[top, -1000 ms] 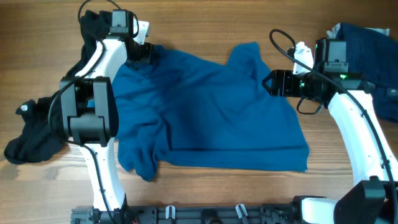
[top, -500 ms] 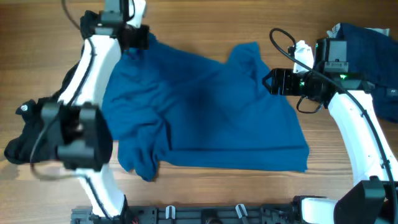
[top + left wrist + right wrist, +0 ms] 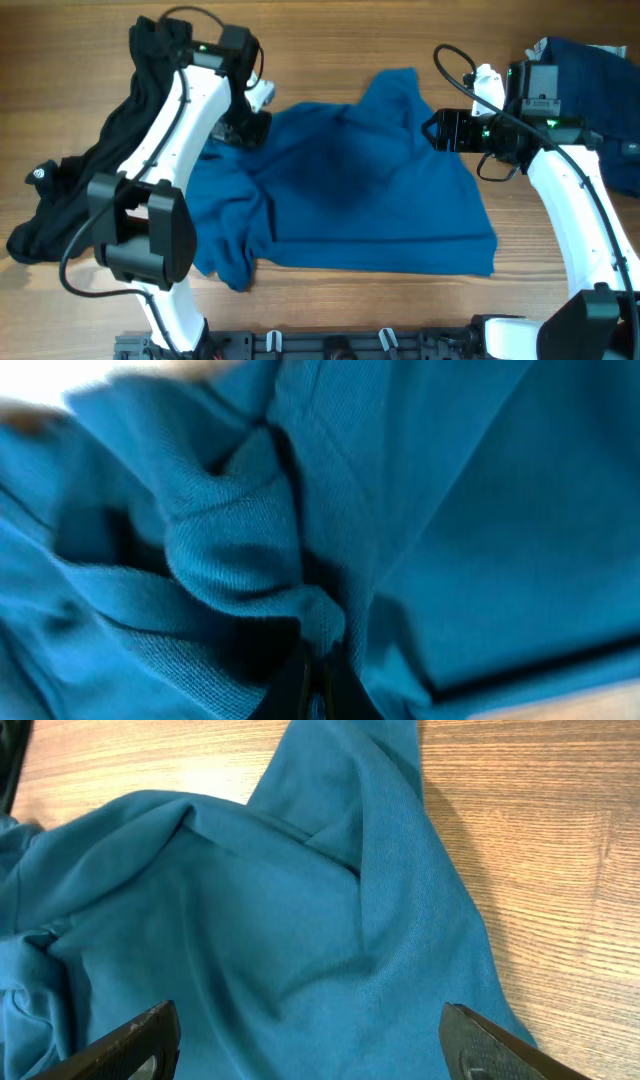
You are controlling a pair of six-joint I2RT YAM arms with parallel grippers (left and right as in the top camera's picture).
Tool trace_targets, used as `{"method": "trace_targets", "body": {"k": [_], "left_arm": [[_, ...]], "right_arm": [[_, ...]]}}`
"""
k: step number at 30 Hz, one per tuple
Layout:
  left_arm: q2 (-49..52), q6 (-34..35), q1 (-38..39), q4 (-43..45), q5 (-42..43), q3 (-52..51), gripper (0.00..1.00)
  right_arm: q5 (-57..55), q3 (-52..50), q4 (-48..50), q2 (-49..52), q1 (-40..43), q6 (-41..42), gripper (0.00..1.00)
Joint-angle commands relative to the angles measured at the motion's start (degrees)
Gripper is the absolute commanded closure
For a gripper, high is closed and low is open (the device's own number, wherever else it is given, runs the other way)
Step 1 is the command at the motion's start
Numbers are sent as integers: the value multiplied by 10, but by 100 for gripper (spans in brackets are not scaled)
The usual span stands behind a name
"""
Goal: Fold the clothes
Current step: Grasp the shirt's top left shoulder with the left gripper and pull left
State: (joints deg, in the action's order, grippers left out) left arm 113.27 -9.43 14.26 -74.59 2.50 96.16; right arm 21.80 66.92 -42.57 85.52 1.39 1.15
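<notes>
Blue T-shirt (image 3: 360, 190) fabric fills most of the left wrist view, the end effector (image 3: 315, 685) clamped on it.

No text can be read; a small white mark (image 3: 38, 173) on the black garment (image 3: 62, 205) is too small to make out

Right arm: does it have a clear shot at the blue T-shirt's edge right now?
Probably yes. The right pincer is open at the edge of the blue T-shirt, nothing between them; the left pincer grips its far side, well clear.
</notes>
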Motion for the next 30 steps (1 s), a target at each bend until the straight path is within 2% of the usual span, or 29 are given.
{"method": "trace_targets", "body": {"k": [1,3,5,6,7,9,10,14,19,23,27,28,29,30], "left_arm": [[4,13,1,-16,13,-10,67],[3,25,0,-15,13,-2,69],[0,44,0,-15,13,17,77],[-3,53,0,-15,13,27,77],[-8,59,0,-12,13,41,74],[-17,62,-3,18,13,50,56],[-17,73,-9,43,13,50,52],[1,116,-42,98,11,50,53],[31,111,-78,80,41,50,52],[54,83,-78,72,70,49,48],[76,82,-78,64,78,49,48],[82,82,-78,61,80,49,52],[83,82,-78,58,80,49,67],[83,82,-78,58,80,49,95]], "right_arm": [[-9,8,5,4,0,-12,17],[-8,8,6,4,0,-11,17],[-8,8,6,4,0,-12,17],[-8,8,5,4,0,-12,17],[-8,8,5,4,0,-12,16],[-8,8,6,4,0,-12,17],[-8,8,8,4,0,-12,17],[-8,8,7,4,0,-12,17],[-10,8,7,4,0,-12,17],[-10,8,7,4,0,-12,17],[-10,8,2,4,0,-12,17],[-10,8,3,4,0,-12,17],[-10,8,3,4,0,-12,17],[-10,8,3,4,0,-12,17]]}}
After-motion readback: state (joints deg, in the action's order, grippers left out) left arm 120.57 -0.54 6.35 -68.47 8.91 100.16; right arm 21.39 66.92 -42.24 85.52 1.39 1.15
